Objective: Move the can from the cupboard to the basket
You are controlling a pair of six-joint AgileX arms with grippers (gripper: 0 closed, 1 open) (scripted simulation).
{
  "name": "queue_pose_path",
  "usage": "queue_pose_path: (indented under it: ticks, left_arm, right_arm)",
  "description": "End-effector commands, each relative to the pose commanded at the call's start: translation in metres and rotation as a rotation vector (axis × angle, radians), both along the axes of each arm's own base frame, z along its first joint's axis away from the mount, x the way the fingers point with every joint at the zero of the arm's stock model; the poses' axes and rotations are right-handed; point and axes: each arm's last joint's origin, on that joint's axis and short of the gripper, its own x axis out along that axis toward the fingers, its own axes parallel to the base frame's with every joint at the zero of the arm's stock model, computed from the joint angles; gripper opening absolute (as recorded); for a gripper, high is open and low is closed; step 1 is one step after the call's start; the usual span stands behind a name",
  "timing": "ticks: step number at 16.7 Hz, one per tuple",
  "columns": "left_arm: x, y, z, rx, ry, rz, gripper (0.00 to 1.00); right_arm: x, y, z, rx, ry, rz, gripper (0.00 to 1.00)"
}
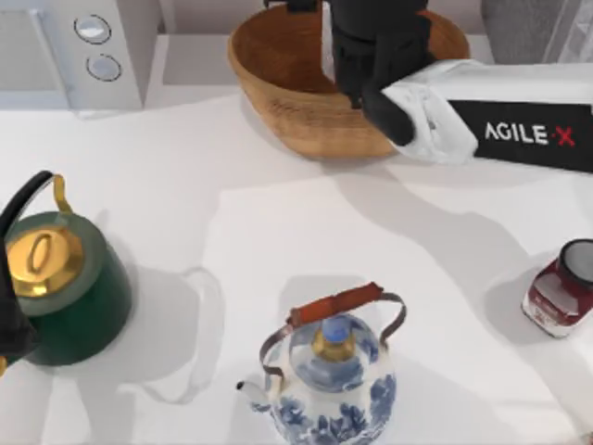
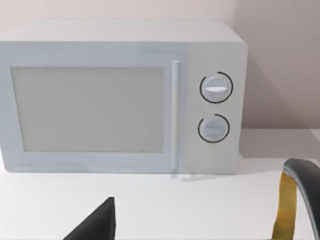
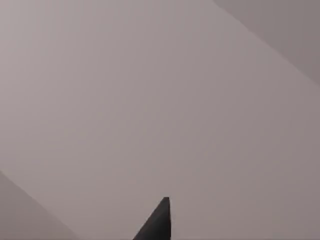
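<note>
The tan woven basket (image 1: 306, 116) stands at the back middle of the table. My right arm reaches over it from the right, and the black body of my right gripper (image 1: 369, 57) hangs above the basket's inside. A slim pale strip (image 1: 326, 51), possibly the can, stands upright against the gripper's left side; I cannot tell whether it is held. A grey corner of the cupboard (image 1: 519, 17) shows at the back right. The right wrist view holds plain grey surfaces and one dark tip of the gripper (image 3: 159, 220). My left gripper (image 1: 11, 334) is parked at the left edge.
A white microwave (image 1: 83, 46) with two knobs sits at the back left. A green kettle (image 1: 69, 287) with a gold lid stands at the left, a blue-and-white kettle (image 1: 329, 380) at the front middle, and a dark red jar (image 1: 559, 292) at the right.
</note>
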Motion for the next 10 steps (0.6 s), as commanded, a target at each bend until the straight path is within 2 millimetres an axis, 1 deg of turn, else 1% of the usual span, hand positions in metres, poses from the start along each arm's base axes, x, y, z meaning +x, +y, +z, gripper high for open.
queue_pose_path:
  ticks: [3,4,10]
  left_arm:
    - [0.0000,0.0000,0.0000,0.000,0.000,0.000,1.00]
    - [0.0000,0.0000,0.0000,0.000,0.000,0.000,1.00]
    - [0.0000,0.0000,0.0000,0.000,0.000,0.000,1.00]
  right_arm:
    - [0.0000,0.0000,0.0000,0.000,0.000,0.000,0.98]
    - [0.0000,0.0000,0.0000,0.000,0.000,0.000,1.00]
    - [0.0000,0.0000,0.0000,0.000,0.000,0.000,1.00]
